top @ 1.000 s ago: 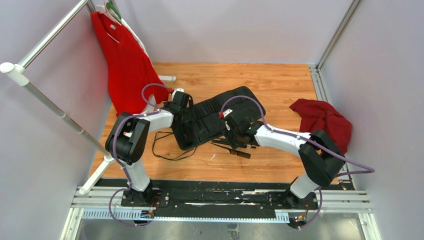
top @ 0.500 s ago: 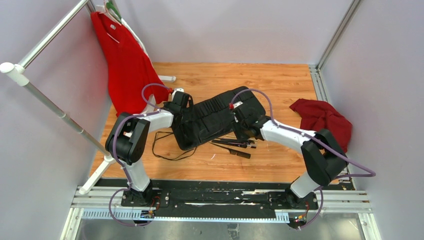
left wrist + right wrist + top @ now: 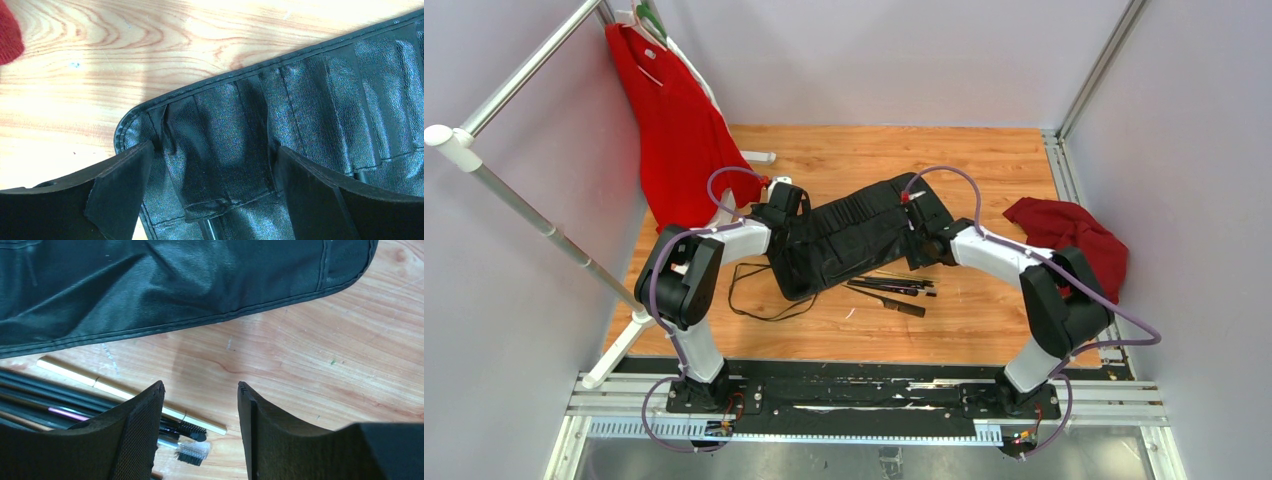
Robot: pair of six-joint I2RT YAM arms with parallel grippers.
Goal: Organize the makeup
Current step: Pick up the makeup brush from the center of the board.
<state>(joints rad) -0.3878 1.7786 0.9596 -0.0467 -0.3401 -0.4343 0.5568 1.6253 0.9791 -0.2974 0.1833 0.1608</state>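
right gripper (image 3: 200,390): jaws apart, moderately wide, nothing between them; hangs over bare wood just off the case's near edge, touching nothing visible
left gripper (image 3: 214,150): jaws wide, set down either side of the end pocket at the case's left corner; fingers (image 3: 120,185) look to rest on the fabric, no pinch seen
makeup (image 3: 892,288): loose bunch of thin black sticks on the table (image 3: 984,160), just in front of the case, under and left of the right gripper
brush tips: spoolie (image 3: 192,430) and comb-like head (image 3: 192,451) poke out beside the right gripper's left finger; a pale stick (image 3: 125,392) lies alongside the bunch, on the case side
case (image 3: 854,235): unrolled flat, slanted, between both arms
cord (image 3: 749,295): looped on the wood, left of the makeup
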